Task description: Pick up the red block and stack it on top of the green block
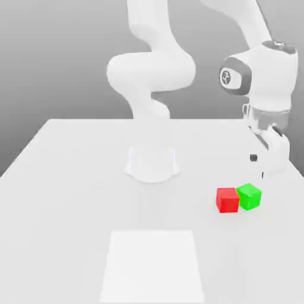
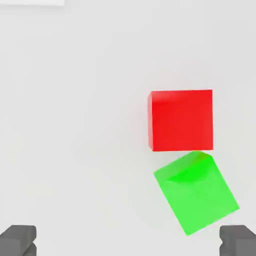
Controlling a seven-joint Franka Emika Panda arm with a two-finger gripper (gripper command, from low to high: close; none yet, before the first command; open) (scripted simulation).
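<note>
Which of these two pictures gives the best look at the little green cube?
The hand view: the green block appears large, seen from above, turned askew, with a corner almost touching the red block. The exterior view shows it small on the table, right of the red one.

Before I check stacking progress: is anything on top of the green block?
Nothing: the green block has a bare top, and the red block sits beside it on the table.
</note>
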